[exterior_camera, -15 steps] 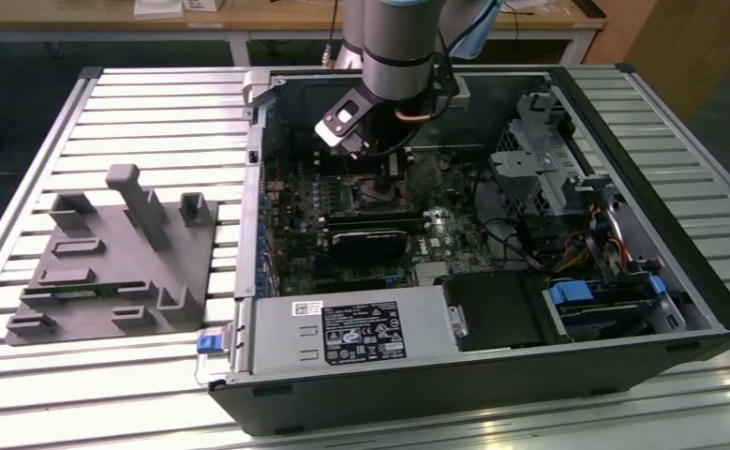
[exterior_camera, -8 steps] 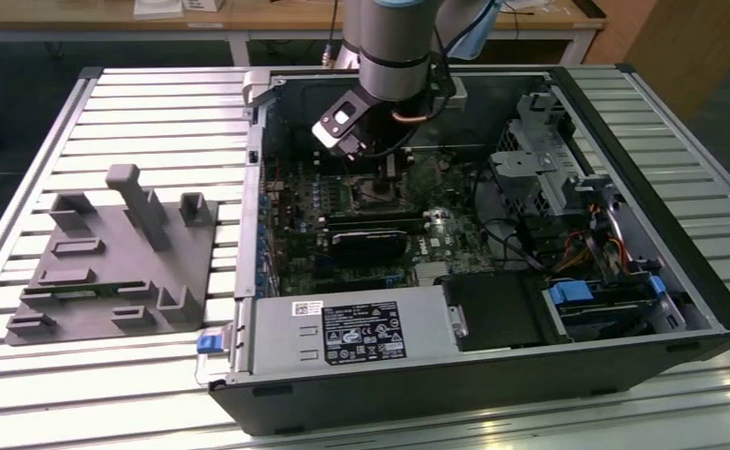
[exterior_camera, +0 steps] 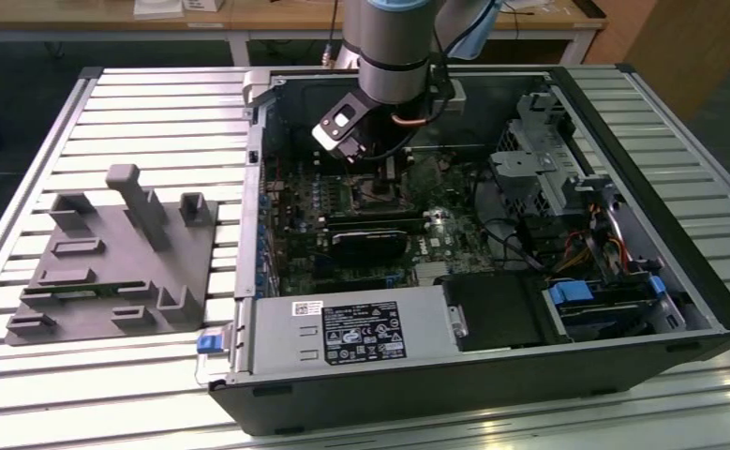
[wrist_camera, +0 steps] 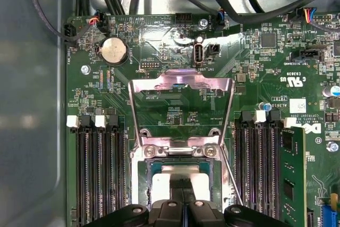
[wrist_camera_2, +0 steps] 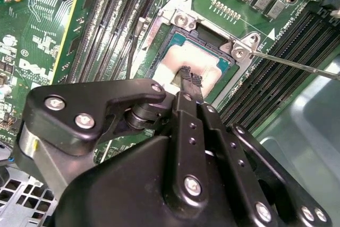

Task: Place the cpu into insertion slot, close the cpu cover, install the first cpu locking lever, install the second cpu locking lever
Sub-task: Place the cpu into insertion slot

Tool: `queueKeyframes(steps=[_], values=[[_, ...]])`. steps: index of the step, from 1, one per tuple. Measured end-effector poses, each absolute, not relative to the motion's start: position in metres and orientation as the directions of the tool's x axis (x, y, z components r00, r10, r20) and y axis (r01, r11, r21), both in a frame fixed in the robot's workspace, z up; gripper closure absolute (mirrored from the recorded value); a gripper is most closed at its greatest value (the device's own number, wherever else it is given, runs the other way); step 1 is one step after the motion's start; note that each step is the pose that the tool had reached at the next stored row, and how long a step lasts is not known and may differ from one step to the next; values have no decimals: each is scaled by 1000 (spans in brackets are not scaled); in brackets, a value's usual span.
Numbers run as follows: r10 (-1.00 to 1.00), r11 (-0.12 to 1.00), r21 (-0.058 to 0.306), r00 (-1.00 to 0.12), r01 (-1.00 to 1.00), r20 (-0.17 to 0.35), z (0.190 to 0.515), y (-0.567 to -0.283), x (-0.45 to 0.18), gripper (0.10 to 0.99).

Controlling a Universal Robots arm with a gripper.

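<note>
Beneath the gripper, the cpu lies seated, cpu cover raised open.

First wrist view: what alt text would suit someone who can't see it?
The gripper is low over the cpu lying in its socket on a green motherboard. The cpu cover is swung open.

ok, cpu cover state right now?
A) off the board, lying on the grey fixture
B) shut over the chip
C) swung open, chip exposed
C: in the first wrist view the cpu cover is flipped up and back, and the cpu lies uncovered.
</note>
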State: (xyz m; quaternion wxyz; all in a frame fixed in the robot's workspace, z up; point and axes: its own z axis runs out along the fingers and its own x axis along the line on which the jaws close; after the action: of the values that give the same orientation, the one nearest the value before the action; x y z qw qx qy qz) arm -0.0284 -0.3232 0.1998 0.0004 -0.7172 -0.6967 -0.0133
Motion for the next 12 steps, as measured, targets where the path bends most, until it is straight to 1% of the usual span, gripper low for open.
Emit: queueKeyframes(steps=[7,12], values=[[999,-29,18,29,999,20,202,-323,-28,980],[999,-29,18,29,999,20,212,-323,-28,980]])
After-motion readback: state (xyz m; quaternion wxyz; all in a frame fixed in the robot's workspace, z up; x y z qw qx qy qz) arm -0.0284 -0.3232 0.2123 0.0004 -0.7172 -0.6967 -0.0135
